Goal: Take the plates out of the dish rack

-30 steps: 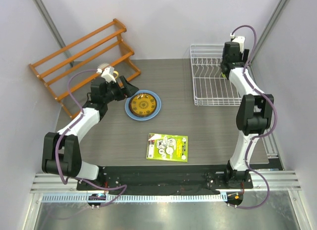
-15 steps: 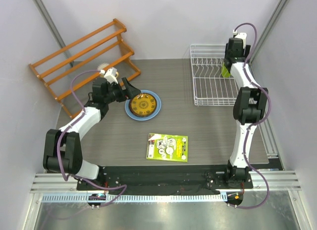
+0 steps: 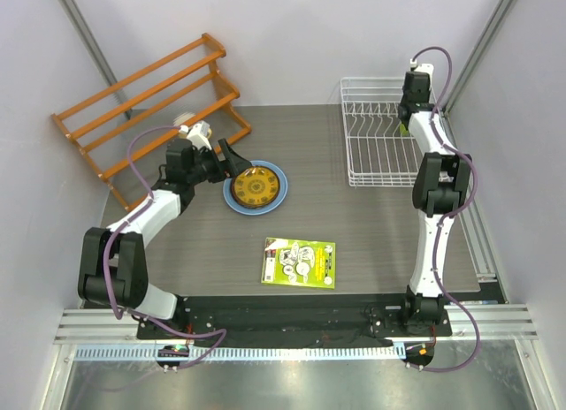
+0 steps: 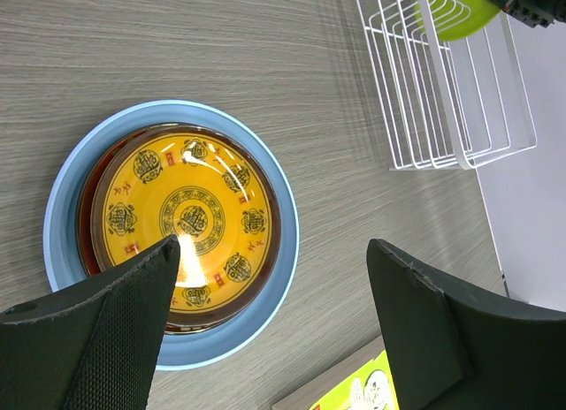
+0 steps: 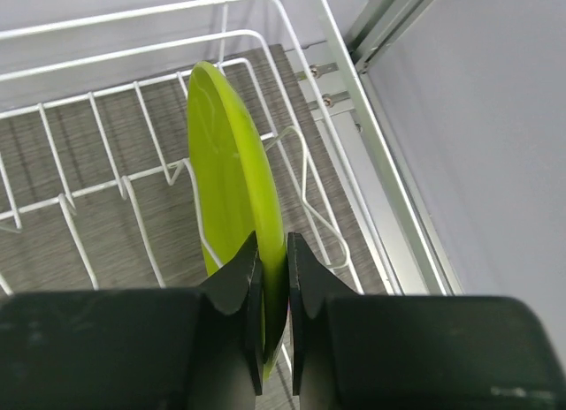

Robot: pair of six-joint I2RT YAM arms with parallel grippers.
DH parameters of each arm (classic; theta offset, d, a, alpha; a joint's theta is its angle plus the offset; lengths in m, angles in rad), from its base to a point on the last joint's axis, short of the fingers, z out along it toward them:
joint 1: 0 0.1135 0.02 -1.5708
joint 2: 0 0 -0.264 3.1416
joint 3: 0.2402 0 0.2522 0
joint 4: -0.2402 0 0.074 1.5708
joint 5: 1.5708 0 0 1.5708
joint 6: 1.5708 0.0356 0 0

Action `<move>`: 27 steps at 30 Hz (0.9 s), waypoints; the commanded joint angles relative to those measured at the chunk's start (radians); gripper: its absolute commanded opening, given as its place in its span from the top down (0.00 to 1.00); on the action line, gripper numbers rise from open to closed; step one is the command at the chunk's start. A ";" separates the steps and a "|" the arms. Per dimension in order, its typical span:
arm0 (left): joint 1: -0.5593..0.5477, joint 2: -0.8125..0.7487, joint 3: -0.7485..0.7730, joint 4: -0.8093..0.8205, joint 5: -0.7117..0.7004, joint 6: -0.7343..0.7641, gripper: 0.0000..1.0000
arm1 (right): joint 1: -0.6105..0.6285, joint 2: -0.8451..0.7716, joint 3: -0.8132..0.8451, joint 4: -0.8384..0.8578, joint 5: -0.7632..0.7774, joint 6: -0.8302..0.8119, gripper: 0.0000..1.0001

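Right wrist view is the one that matters: the right gripper [image 5: 272, 277] has its jaws pinched on the near rim of the lime green plate [image 5: 232, 180]. The plate stands on edge between the prongs at the right-hand end of the dish rack [image 3: 347, 136], close to the side rim.

By my read this is the last plate, and I'm at the grab-and-lift step. The other three sit stacked on the table [image 3: 371, 233], well apart from the rack. The light blue plate [image 4: 283, 251] is at the bottom, the dark red plate [image 4: 86, 220] shows only as a thin ring, and the orange-yellow patterned plate [image 4: 186, 220] is on top.

Next I'd pull it pretty much straight up so the bottom edge clears the prongs before any sideways swing. The pinch is on the rim only, so I'd go gently or it might pivot.

The left gripper [image 4: 270, 313] hangs over the back-left edge of the stack with its jaws spread wide and nothing in them. I'd want it out of the way before the green plate comes over.

On what each camera gives me:
- **Top external:** shows the layout, but I can barely make out the green plate behind the right arm.
- **Left wrist:** shows the layers of the stack and catches the green plate in its top corner, but not the grip.
- **Right wrist:** the only view that shows the grip itself.
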 commanded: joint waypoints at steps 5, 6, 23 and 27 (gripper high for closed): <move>-0.001 0.008 0.034 0.031 0.011 0.016 0.14 | -0.003 -0.072 0.026 0.003 0.002 -0.002 0.94; -0.003 0.007 0.033 0.033 0.009 0.014 0.14 | 0.000 -0.079 0.026 0.004 0.024 -0.004 0.95; -0.001 -0.031 0.010 0.036 -0.003 0.011 0.14 | 0.104 -0.369 -0.131 0.115 0.351 -0.186 0.96; -0.001 -0.021 0.002 0.060 0.005 -0.012 0.14 | 0.152 -0.531 -0.204 0.000 0.259 -0.026 0.96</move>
